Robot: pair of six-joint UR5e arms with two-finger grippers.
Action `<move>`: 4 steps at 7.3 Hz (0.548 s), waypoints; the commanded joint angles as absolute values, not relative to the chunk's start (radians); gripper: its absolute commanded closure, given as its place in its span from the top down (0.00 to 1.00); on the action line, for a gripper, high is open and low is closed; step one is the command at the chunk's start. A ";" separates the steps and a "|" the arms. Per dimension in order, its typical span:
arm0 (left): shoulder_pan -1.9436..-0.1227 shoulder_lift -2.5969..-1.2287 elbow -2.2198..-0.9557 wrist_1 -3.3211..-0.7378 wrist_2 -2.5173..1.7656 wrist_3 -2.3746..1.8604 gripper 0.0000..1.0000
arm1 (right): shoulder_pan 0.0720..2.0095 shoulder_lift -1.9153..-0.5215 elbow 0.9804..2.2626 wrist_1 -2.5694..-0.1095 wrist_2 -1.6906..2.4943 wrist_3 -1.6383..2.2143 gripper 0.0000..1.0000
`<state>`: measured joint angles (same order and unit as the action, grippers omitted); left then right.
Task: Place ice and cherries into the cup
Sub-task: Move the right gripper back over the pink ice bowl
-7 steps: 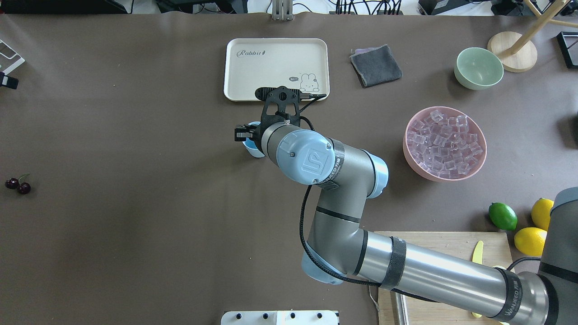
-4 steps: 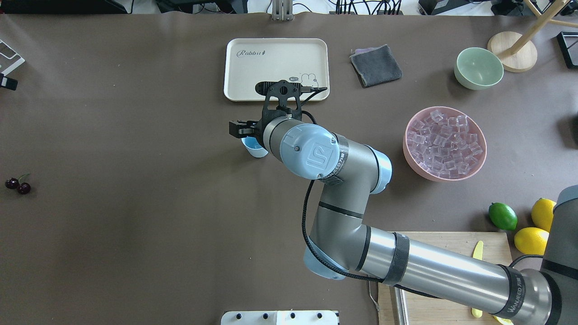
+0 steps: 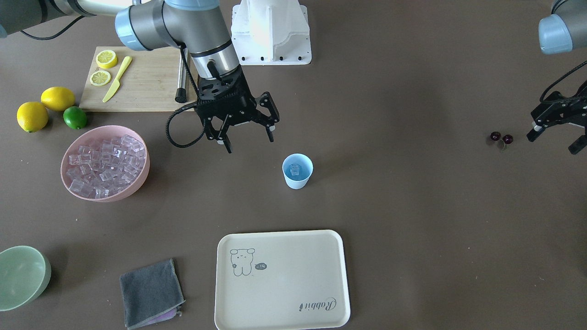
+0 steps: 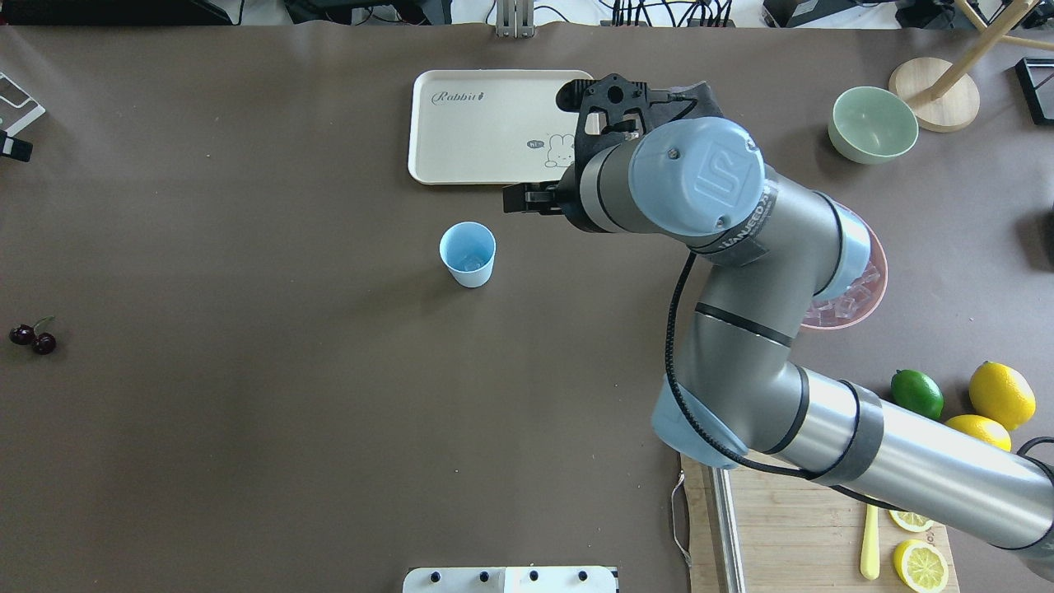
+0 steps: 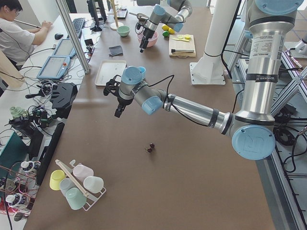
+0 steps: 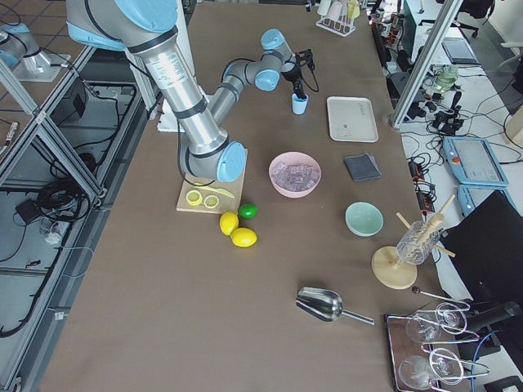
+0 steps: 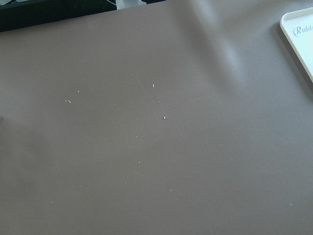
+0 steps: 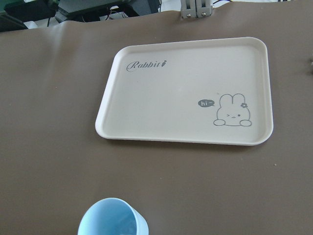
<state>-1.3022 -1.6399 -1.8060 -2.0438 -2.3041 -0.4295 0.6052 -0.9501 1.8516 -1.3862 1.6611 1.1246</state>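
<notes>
Find small light-blue plastic cup [image 3: 297, 171] upright mid-desk [image 3: 390, 206] w/ one clear glassy ice cube [image 3: 295, 170] inside, rest of ice [image 3: 104, 160] in wide pink bowl [image 3: 137, 185] to robot's right. See right end effector [image 3: 250, 142] released, nothing btwn fingers, raised near cup on bowl's side. See left end effector [image 3: 552, 142] also spread & empty, near two glossy dark-red cherries [image 3: 501, 137] on desk, well apart from cup.

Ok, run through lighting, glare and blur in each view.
Front-facing: even light, soft shadows, the ice cube in the cup reads clearly. Overhead: sharp, glints on the right arm. Right wrist: crisp tray, cup cropped at the bottom. Left wrist: bare table, faint light gradient.
</notes>
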 commanded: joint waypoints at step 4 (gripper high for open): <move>-1.302 -1.635 -1.807 -2.045 -2.298 -0.428 0.99 | 0.722 -1.161 1.940 -1.554 1.712 1.086 1.00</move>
<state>-1.3024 -1.6358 -1.8070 -2.0442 -2.2981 -0.4292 0.7006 -1.1279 1.9383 -1.5147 1.7155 1.0848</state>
